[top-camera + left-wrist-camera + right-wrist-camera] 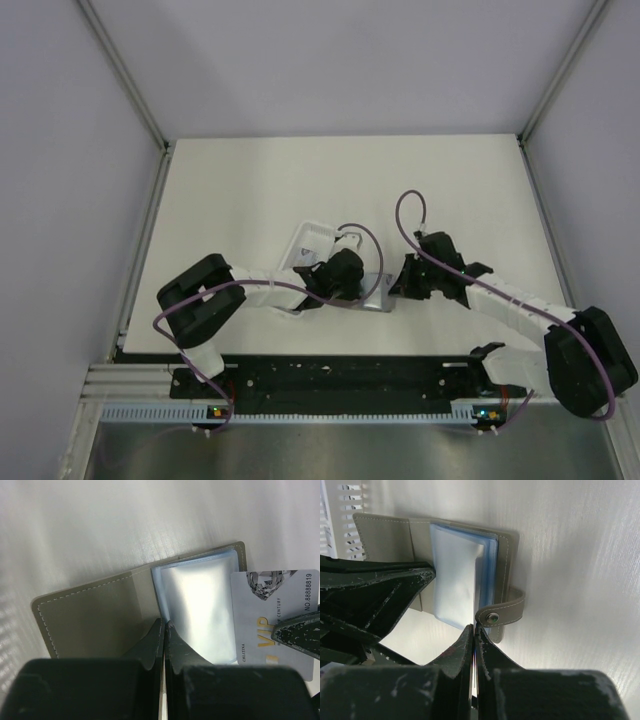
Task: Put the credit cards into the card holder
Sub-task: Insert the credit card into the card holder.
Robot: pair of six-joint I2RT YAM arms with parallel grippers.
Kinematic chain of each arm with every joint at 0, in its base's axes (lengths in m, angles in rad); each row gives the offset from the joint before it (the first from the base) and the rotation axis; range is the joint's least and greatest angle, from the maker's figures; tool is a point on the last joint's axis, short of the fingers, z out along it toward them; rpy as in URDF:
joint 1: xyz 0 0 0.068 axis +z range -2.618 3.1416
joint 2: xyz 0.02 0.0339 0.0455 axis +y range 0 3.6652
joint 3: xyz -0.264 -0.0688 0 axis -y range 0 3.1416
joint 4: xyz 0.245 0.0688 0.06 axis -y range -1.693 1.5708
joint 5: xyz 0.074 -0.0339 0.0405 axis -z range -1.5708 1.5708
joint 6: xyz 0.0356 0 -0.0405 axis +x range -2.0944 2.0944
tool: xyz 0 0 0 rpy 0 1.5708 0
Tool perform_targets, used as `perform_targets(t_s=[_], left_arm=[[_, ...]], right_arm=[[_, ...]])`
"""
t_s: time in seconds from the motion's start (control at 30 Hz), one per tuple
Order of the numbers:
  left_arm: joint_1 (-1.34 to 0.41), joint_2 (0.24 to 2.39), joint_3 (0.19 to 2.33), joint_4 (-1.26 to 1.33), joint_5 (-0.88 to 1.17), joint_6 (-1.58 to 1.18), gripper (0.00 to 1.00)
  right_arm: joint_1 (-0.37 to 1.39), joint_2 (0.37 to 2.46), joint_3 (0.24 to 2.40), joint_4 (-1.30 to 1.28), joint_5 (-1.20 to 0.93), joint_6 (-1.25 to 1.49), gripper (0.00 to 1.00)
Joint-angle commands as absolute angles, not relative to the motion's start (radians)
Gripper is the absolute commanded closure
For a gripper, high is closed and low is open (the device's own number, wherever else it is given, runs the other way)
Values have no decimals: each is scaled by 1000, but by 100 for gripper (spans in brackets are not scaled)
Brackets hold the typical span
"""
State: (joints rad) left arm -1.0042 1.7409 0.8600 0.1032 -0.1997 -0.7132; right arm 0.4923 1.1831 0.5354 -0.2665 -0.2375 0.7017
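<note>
We see the left gripper, fingers pressed together, tips on the open card holder; the right gripper pinches a credit card beside its clear pockets.

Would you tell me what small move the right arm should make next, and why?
Probably slide the pale silvery VIP card a little toward the clear plastic sleeves of the open grey folding wallet. The right gripper pinches the card, whose edge lies beside the sleeves, not inside, while the shut left gripper rests on the wallet.
</note>
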Motion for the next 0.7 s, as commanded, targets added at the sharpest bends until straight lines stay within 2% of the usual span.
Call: perform_targets(t_s=[0.0, 0.33, 0.67], left_arm=[[-1012, 1740, 839, 18, -195, -707, 100], [-1012, 1752, 839, 37, -175, -704, 100], [-1012, 1749, 838, 44, -167, -703, 100]], right_arm=[[482, 1204, 548, -227, -212, 707, 100], [482, 1345, 566, -227, -195, 707, 100], [483, 1399, 569, -170, -233, 718, 100]])
